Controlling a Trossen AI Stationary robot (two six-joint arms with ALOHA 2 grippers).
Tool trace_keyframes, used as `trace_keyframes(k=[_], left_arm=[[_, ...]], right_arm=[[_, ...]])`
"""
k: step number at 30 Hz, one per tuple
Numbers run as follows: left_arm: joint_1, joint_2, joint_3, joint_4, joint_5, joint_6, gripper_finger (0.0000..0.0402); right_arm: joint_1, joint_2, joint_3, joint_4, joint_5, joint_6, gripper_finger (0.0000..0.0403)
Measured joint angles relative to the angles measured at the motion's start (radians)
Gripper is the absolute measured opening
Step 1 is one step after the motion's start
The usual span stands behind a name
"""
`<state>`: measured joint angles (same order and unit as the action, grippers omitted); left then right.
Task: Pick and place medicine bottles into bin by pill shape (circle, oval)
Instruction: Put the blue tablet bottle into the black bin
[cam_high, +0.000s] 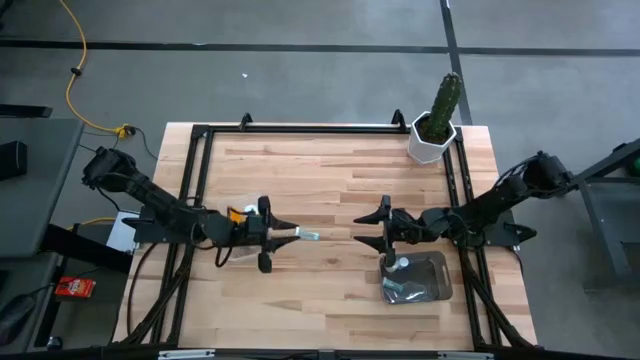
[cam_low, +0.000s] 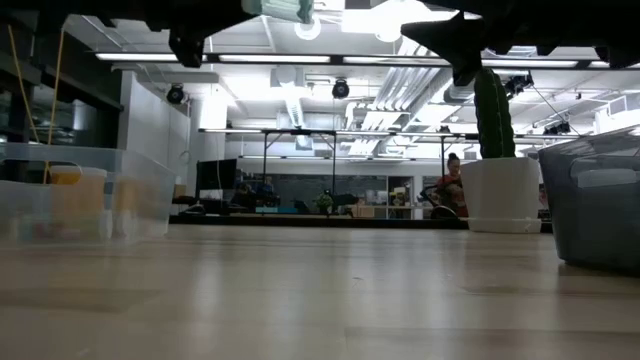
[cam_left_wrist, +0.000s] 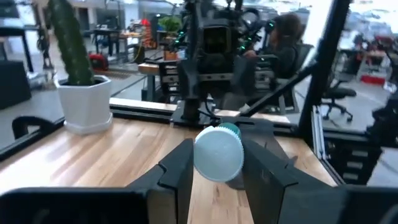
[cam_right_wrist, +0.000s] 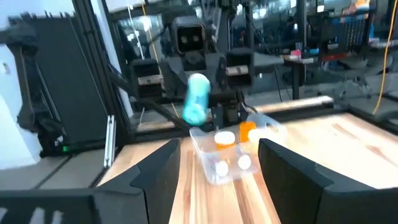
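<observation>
No legible text, label, brand or number anywhere.

High view: overhead, straight down on whole table (cam_high: 330, 190); cactus pot (cam_high: 432, 140) at 1 o'clock.
Low view: at tabletop ht, level across table into room; same cactus pot (cam_low: 500, 195) toward 3 o'clock.
Left wrist view: close behind left hand (cam_left_wrist: 217, 171), faces right arm & pot.
Right wrist view: close behind right hand (cam_right_wrist: 217, 171), faces left arm.
</observation>
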<state>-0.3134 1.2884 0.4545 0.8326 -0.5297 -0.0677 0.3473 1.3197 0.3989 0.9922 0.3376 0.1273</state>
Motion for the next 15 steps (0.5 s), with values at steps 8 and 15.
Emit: trace_keyframes(k=[8,15], left_arm=[[-0.006,0.0,0.0,0.004,-0.069,-0.118,0.0101],[-0.016,0.0,0.0,0.014,-0.113,-0.131,0.0101]], right_arm=[[0.0,0.204,0.162,0.048,0.002,-0.163,0.021],[-0.001,0.297,0.34,-0.116,0.154,-0.245,0.021]])
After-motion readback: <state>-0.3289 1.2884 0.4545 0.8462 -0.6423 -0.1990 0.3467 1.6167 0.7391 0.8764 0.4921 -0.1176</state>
